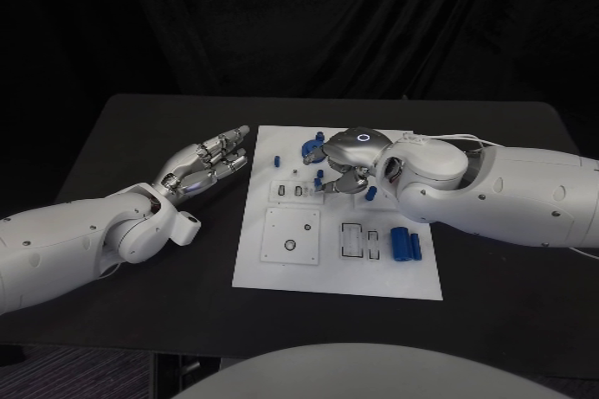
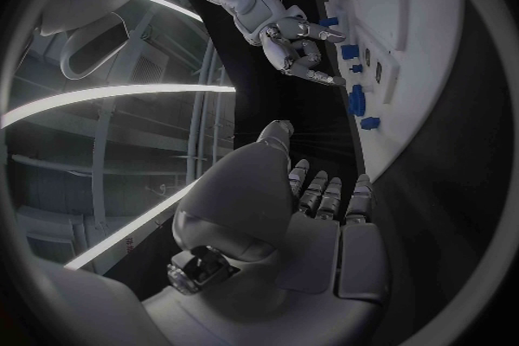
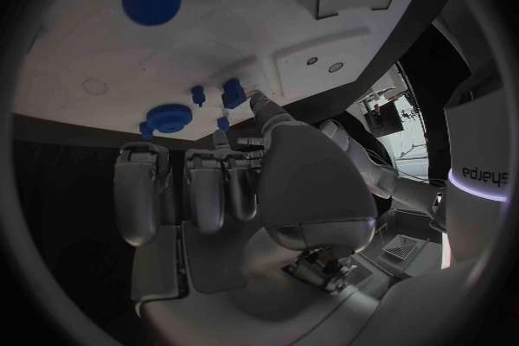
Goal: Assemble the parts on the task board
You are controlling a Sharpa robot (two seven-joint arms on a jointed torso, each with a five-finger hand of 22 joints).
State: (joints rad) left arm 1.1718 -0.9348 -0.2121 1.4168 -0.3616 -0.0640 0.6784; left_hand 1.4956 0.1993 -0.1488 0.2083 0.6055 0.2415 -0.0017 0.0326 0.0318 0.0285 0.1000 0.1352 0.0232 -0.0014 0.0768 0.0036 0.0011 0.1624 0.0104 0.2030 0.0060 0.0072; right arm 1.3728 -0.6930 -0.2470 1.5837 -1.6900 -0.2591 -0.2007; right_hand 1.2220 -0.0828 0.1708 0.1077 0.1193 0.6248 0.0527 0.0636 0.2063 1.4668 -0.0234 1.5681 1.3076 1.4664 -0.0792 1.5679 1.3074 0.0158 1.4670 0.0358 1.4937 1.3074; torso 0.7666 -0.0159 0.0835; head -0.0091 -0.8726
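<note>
Right robot hand [image 1: 350,164] is hovering low over the far middle of the flat white plastic task board [image 1: 299,273], fingers curled down toward a small blue plastic peg [image 1: 318,183]. Whether it is pinching that peg cannot be told; the right wrist view shows fingertips [image 3: 259,102] next to a small blue block [image 3: 232,91].

Left robot hand [image 1: 206,164] is held open above the table beside the board's left edge, fingers straight, holding nothing.

Judgement: the step is seating a small part. Best done by keeping it upright and squared over its recess, pressing straight down.

Two smooth blue cylinders [image 1: 404,243] are lying side by side near the board's right edge. The matte black surface [image 1: 150,295] is carrying the board.
</note>
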